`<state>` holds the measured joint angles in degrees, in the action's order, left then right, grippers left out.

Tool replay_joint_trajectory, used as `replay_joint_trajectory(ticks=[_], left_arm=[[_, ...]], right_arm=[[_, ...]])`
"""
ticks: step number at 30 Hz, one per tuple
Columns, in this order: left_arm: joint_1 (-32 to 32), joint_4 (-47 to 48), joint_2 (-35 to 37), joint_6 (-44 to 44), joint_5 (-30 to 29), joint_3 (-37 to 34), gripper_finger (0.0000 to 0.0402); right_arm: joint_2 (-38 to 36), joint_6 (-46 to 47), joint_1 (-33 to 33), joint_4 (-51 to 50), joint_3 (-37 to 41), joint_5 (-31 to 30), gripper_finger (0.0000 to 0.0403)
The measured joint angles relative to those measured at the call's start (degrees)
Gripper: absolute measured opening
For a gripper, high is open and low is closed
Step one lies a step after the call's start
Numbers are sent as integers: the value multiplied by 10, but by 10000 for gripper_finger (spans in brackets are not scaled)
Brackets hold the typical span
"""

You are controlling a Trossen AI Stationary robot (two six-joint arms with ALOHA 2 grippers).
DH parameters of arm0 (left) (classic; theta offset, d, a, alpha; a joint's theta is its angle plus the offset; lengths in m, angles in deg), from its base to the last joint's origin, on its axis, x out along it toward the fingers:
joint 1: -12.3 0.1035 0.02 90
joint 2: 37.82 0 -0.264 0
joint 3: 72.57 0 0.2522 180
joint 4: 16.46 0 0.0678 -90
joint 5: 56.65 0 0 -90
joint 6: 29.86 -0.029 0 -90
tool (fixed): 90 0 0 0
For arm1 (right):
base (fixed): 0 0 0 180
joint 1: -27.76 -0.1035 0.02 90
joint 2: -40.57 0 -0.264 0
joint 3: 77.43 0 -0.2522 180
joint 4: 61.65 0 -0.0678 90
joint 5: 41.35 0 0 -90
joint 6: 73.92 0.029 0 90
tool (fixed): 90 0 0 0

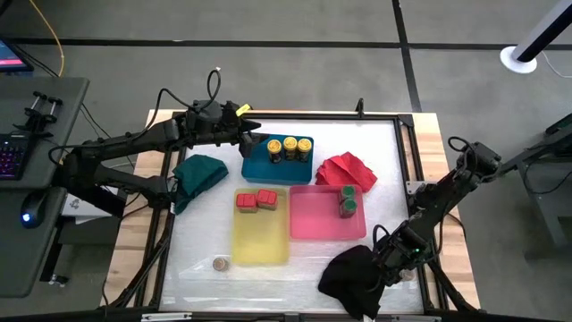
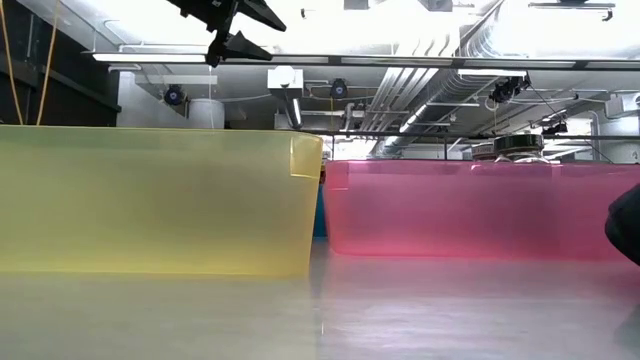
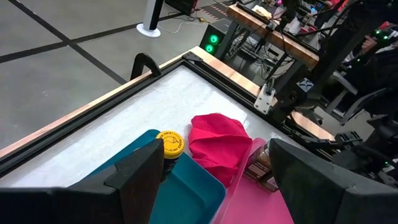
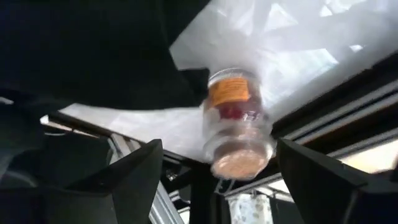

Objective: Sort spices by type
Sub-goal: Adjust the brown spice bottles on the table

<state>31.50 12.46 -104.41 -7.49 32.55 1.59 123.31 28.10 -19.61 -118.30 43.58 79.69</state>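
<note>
The right hand (image 4: pixel 214 180) is open wide, holding nothing. A small jar (image 4: pixel 236 121) stands upright just ahead, between its fingers. The left hand (image 3: pixel 211 180) waits open over the blue tray (image 1: pixel 257 165).

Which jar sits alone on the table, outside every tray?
Find the yellow tray at the table's near-middle. Just off its near left corner, on the bare white table surface, stands a lone small jar. Unlike the yellow-, red- and green-lidded jars inside trays, its top looks pale silvery-tan.

Grey floor (image 1: pixel 295 22) crossed by dark lines, white ceiling ducts (image 2: pixel 440 75) overhead, desk with keyboard (image 1: pixel 11 154) alongside.
</note>
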Motion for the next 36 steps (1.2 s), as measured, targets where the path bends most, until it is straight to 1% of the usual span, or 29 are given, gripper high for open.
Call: replay_joint_trajectory(ticks=[3, 6, 16, 21, 24, 29, 31, 34, 35, 36], left_arm=[[0, 0, 0, 0, 0, 0, 278], [0, 0, 0, 0, 0, 0, 278], [0, 0, 0, 0, 0, 0, 278], [0, 0, 0, 0, 0, 0, 278], [0, 0, 0, 0, 0, 0, 278], [0, 0, 0, 0, 0, 0, 278], [0, 0, 0, 0, 0, 0, 278], [0, 0, 0, 1, 0, 0, 278], [0, 0, 0, 6, 2, 0, 278], [0, 1, 1, 12, 6, 1, 278]], right_arm=[[0, 21, -3, 30, 20, 4, 310], [0, 29, -3, 33, 32, 11, 310], [1, 28, -3, 42, 38, 23, 309], [29, 13, -3, 73, 38, 54, 303], [51, 5, -3, 77, 38, 61, 295], [66, 15, -3, 77, 38, 63, 263], [66, 15, -3, 76, 38, 63, 240], [66, 6, -3, 67, 32, 73, 194], [66, -5, -3, 61, 24, 80, 184], [64, -17, -3, 53, 13, 87, 183]])
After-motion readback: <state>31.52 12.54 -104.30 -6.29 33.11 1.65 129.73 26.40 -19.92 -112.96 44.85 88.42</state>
